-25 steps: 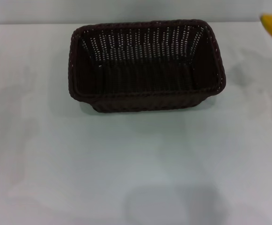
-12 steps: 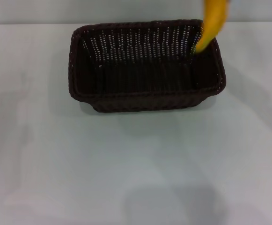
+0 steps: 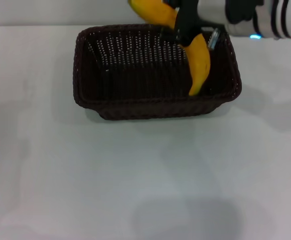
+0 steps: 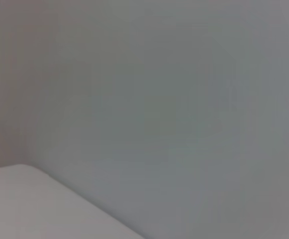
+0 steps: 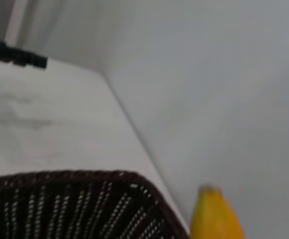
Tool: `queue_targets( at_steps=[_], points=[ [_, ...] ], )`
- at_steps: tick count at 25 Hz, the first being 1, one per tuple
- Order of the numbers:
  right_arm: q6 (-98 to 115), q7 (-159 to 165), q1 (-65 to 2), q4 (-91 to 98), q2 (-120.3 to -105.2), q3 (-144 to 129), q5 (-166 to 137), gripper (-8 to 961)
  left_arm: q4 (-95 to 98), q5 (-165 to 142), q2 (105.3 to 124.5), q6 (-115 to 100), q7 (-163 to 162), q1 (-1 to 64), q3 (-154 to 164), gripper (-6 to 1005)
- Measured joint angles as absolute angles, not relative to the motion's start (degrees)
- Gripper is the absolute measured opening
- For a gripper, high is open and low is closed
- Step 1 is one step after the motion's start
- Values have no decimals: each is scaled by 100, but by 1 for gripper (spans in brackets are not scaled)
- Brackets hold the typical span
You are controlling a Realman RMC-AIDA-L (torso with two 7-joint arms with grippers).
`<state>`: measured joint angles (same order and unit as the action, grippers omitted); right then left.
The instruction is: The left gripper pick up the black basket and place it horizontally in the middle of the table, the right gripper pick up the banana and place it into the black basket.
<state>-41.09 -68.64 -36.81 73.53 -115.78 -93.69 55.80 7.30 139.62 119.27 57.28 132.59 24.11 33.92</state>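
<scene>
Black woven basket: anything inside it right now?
Only the lower tip of the curved yellow banana dips inside the black woven basket, shut in the right gripper. The visible floor looks bare; the near wall hides the front strip.

Yellow banana (image 3: 198,60); dark brown woven basket (image 3: 135,102); white table (image 3: 145,175).

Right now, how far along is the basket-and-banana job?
Done: the black basket sits lengthwise across the back of the table, with no left tool in view. In hand: the right tool grips the banana, its lower tip hanging inside the basket. Left: lower and release it.
</scene>
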Motion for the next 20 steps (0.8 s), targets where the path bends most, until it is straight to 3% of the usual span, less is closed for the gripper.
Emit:
queue_targets(
  at_steps=[6,11,20],
  points=[
    [-4021,-6988,-3725,7155,-11584,-9392,5742,572,667,13983,11927,5719,13113,2429,3381,880],
    [-3385,-7336,-3363,7257,-11576,-9352,6454,648,633,14013,11927,5675,13110,2434,3354,880],
    [-2527,-9283,-2402,7024,-11566,-8654,10644,643,360,14126,11944,5600,13512,2446,3348,879]
  ],
)
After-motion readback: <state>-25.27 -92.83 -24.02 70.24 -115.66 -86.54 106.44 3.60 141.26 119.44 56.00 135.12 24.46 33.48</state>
